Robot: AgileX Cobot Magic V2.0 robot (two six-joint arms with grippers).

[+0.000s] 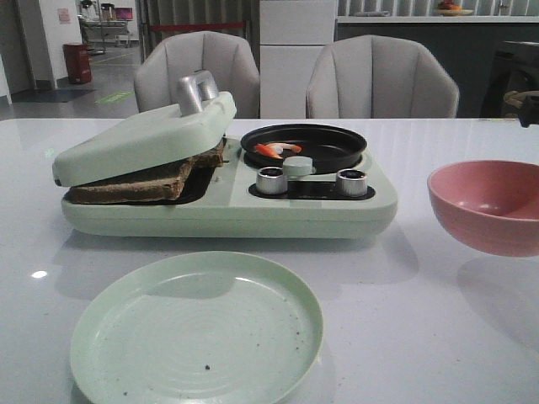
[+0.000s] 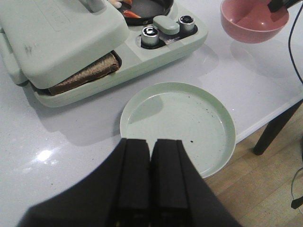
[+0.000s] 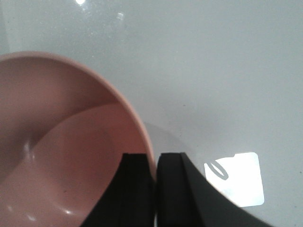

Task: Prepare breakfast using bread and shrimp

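Browned bread [image 1: 143,181] [image 2: 87,75] lies in the left bay of a pale green breakfast maker [image 1: 227,210], with the lid [image 1: 143,139] resting tilted on it. Orange-and-white shrimp [image 1: 274,150] [image 2: 132,14] sit in the maker's black round pan [image 1: 328,147]. My left gripper [image 2: 151,142] is shut and empty, hovering over the near rim of a pale green plate [image 2: 180,113] [image 1: 198,328]. It is outside the front view. My right gripper [image 3: 155,155] [image 1: 528,108] is shut on the rim of the pink bowl [image 3: 57,142] [image 1: 488,206].
Two silver knobs [image 1: 271,180] [image 1: 352,182] stand on the maker's front right. The plate lies close to the table's front edge [image 2: 265,120], with wood floor beyond it. Two grey chairs [image 1: 198,71] stand behind the table.
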